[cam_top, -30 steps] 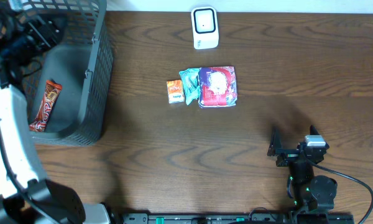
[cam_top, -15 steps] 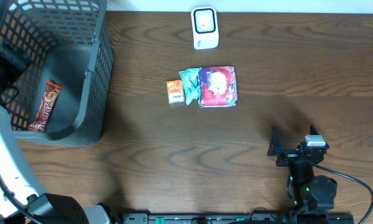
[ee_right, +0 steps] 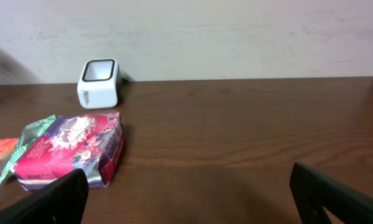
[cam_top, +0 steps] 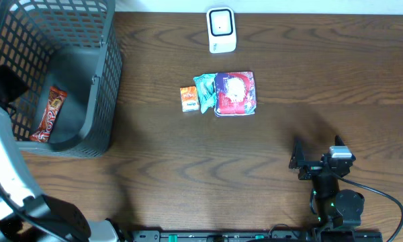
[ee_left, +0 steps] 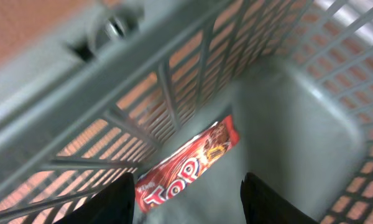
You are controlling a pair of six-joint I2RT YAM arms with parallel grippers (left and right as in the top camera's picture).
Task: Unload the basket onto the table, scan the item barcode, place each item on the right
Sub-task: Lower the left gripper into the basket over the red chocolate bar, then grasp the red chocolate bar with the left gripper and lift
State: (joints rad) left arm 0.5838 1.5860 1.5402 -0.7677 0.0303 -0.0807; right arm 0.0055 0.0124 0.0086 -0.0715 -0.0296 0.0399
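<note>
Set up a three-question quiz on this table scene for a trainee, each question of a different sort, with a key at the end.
1. True or false: the red Top snack bar lies inside the grey basket.
2. Where does the white scanner stand?
A. inside the basket
B. near the far edge of the table
C. between the left gripper's fingers
3. Fill in: the right gripper is ___ and holds nothing.

Key: 1 true; 2 B; 3 open.
</note>
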